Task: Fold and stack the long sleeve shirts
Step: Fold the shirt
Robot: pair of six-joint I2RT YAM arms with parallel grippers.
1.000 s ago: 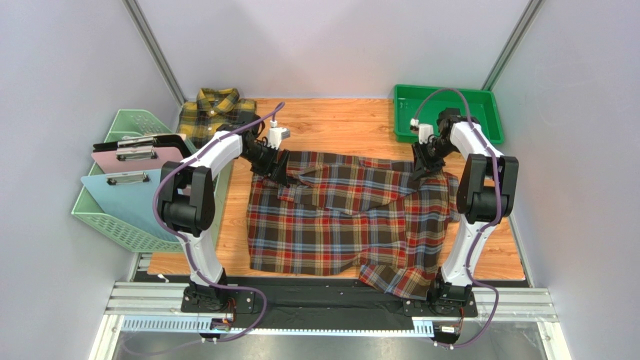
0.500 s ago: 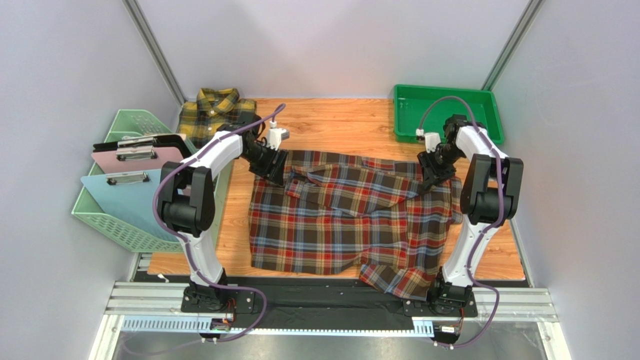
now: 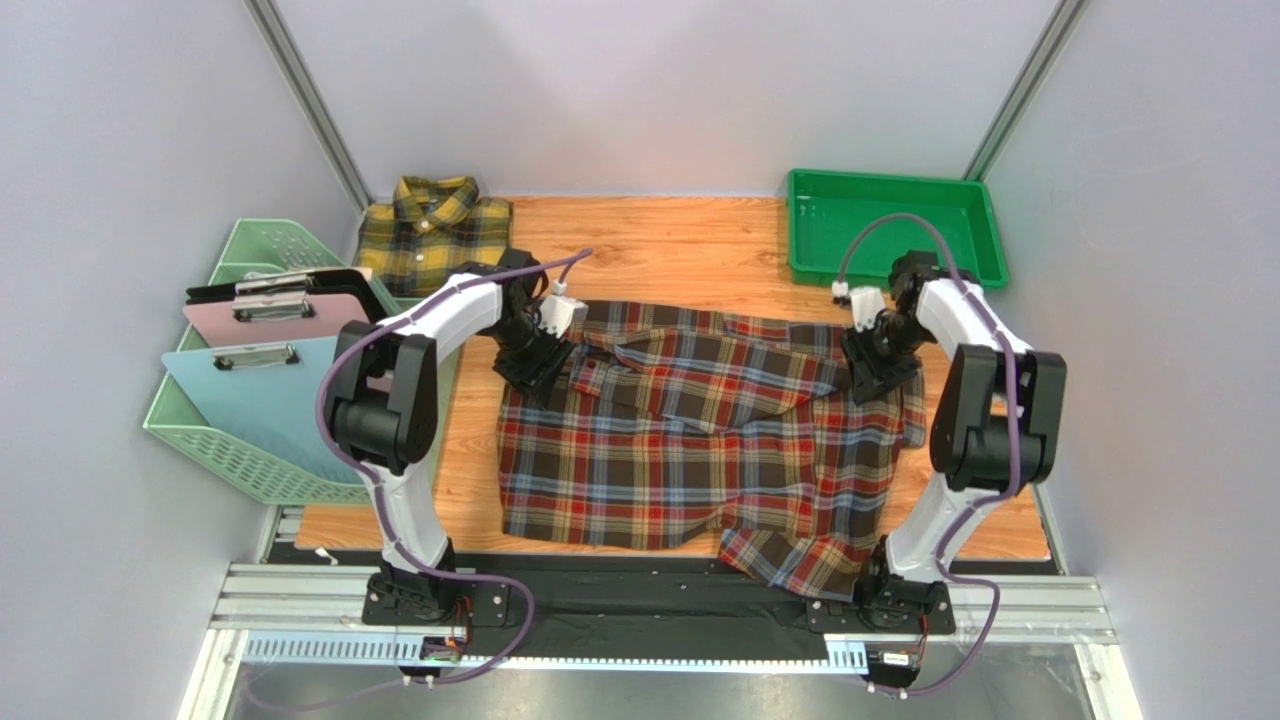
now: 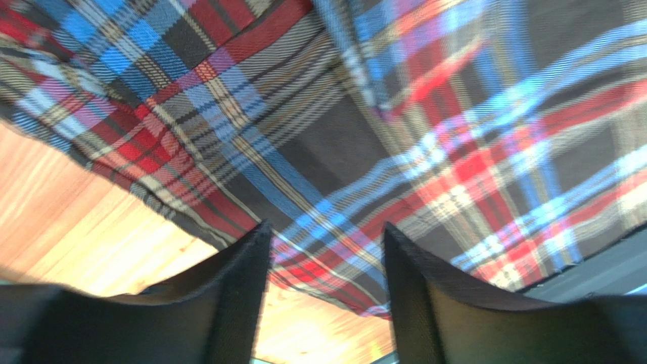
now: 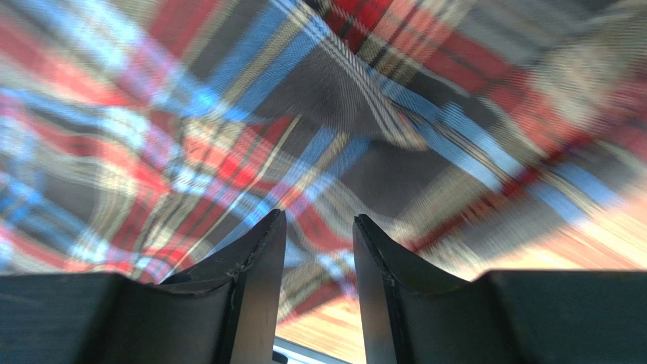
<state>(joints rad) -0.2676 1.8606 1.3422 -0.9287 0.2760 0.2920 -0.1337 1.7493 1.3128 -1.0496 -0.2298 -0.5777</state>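
Spread on bench (image 3: 676,248): red check shirt (image 3: 676,450) (yellow shirt (image 3: 436,228) folded, far-left corner). Both left jaws and right jaws parted, empty, at its hem and shoulder ends.

Top view: the wrists cover the fingertips of the left claw (image 3: 537,365) and the right claw (image 3: 873,375), so contact with the red plaid shirt (image 3: 684,443) cannot be read there. The shirt's near right corner hangs off the surface (image 3: 676,248) and is partly covered by the right arm (image 3: 920,510). The black clipboard (image 3: 349,279) lies mostly under the pink clipboard (image 3: 278,318). Left wrist view: the shirt runs past the top and side edges, and the bottom edge cuts off the finger bases. Right wrist view: blur smears the plaid, leaving its weave readable only around the middle.
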